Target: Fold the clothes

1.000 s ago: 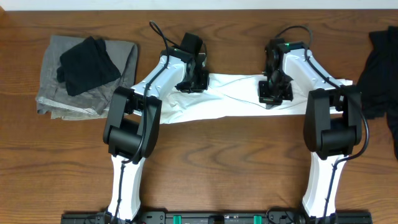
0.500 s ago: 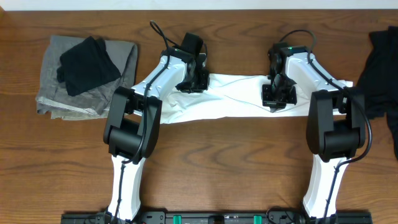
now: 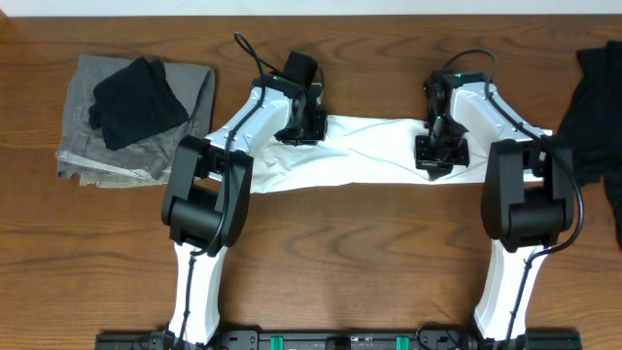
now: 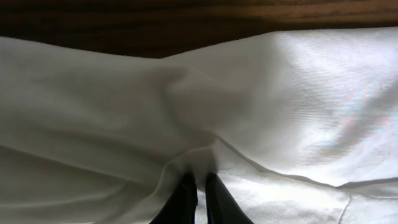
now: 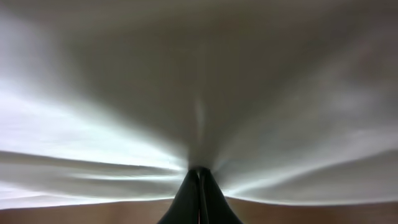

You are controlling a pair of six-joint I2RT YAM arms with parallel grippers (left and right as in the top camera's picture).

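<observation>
The clothes, a white T-shirt, lie as a long crumpled band across the middle of the table. My left gripper sits on the band's left part. In the left wrist view this gripper is shut on a pinched fold of the white cloth. On the band's right part rests my right gripper. Seen from the right wrist, it is shut tight on the cloth, and creases fan out from the pinch. No print shows.
At the far left lies a grey garment with a black one on top. Another dark garment hangs over the right edge. Brown wooden table spreads in front of the shirt.
My right gripper has slid to the right with the cloth in it, stretching the white band. The left gripper has stayed where it was.
</observation>
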